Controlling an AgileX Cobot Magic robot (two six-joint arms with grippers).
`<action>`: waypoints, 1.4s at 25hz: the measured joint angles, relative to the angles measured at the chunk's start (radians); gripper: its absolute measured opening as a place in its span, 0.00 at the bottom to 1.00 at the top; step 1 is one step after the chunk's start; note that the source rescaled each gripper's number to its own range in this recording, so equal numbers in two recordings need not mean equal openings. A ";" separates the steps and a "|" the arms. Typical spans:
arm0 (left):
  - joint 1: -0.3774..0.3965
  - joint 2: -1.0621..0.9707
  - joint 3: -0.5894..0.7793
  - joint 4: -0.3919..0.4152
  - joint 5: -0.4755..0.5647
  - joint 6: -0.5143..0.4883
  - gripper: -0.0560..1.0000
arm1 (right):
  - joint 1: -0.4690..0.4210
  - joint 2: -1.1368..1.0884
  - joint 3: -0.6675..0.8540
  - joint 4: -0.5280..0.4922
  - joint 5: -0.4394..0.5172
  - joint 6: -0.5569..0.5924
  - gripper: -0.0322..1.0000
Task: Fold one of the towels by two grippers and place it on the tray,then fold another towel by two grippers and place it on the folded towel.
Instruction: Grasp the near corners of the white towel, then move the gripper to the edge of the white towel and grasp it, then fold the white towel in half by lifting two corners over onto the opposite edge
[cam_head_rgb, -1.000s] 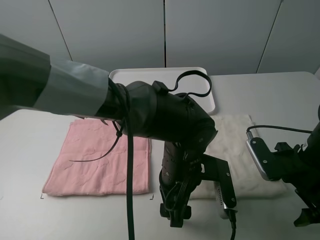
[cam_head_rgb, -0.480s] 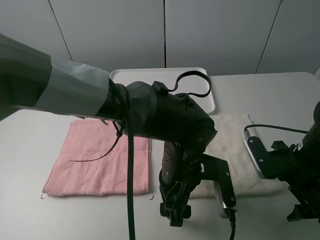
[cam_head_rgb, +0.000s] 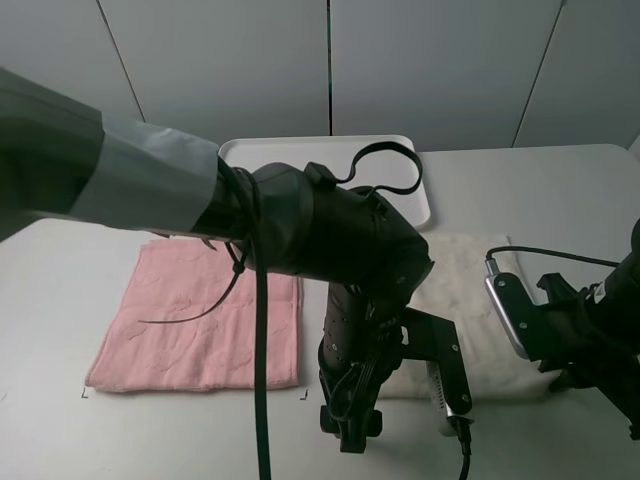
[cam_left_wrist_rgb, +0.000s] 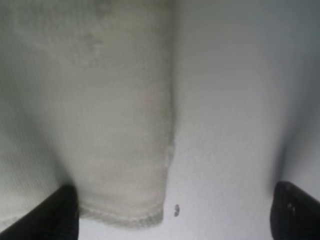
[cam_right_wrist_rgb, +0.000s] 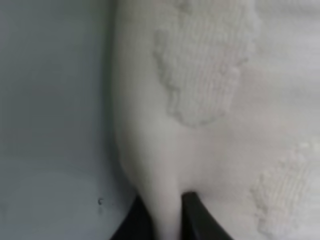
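Exterior high, layout: the white tray (cam_head_rgb: 245, 150) is bare and lies beyond the cream towel (cam_head_rgb: 470, 270). The pink towel (cam_head_rgb: 180, 320) lies flat beside the cream towel, both on the worktop (cam_head_rgb: 520, 180).
Exterior high, hidden: the left arm (cam_head_rgb: 330, 240) covers much of the cream towel (mostly the side toward the pink one). The right arm (cam_head_rgb: 590, 330) is cut off by the frame at the cream towel's far side.
Left wrist, grip: the left gripper (cam_left_wrist_rgb: 180, 215) is spread wide and holds nothing, with the cream towel's corner between its fingers (blurred view).
Right wrist, grip: the right gripper (cam_right_wrist_rgb: 167, 220) is clenched on a pinched-up ridge at the cream towel's edge.
Progress: barely begun, by my judgement. One edge is grasped. Both folds and both placements remain.
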 joint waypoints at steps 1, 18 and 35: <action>0.000 0.000 0.000 0.000 -0.002 0.000 0.99 | 0.000 0.000 0.000 0.000 -0.005 -0.003 0.11; 0.000 0.002 0.000 0.004 -0.060 -0.043 0.47 | 0.000 0.000 0.000 0.000 -0.009 -0.011 0.06; 0.000 0.002 0.000 0.006 -0.100 -0.077 0.07 | -0.002 -0.011 0.002 0.066 -0.011 -0.013 0.04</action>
